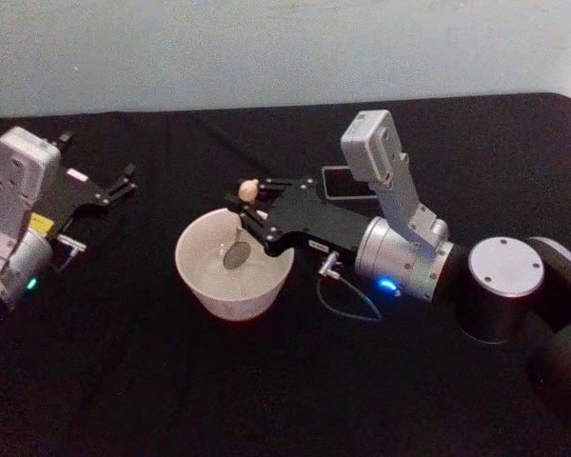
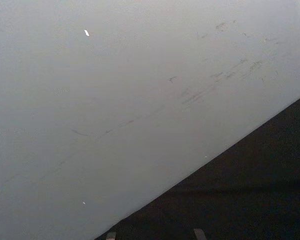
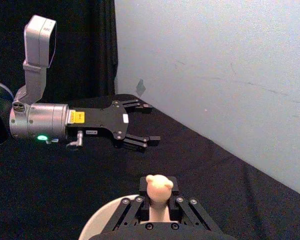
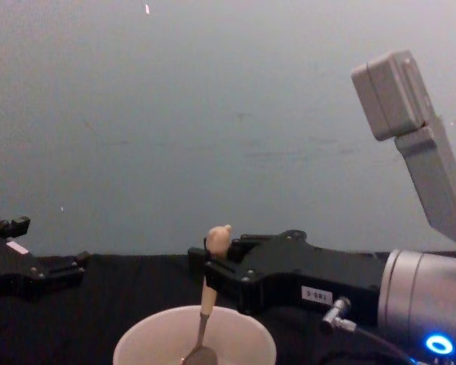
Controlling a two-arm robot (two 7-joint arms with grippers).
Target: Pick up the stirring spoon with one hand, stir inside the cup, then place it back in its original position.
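The stirring spoon (image 1: 240, 233) stands nearly upright in the cream-white cup (image 1: 209, 286), its metal bowl down inside the cup. My right gripper (image 1: 245, 215) is shut on its beige handle just under the rounded knob. From the chest view, the spoon (image 4: 206, 296) dips into the cup (image 4: 235, 342), held by the right gripper (image 4: 210, 272). The right wrist view shows the knob of the spoon (image 3: 158, 187) between my fingers (image 3: 135, 212), above the cup's rim (image 3: 97, 224). The dark square holder (image 1: 347, 198) sits behind the right arm. My left gripper (image 1: 128, 181) rests open at the left.
The black table (image 1: 266, 400) ends at a pale wall (image 1: 266, 48) at the back. The left gripper (image 3: 149, 124) hovers open near that wall, well left of the cup. A thin cable (image 1: 347, 309) loops beside the right wrist.
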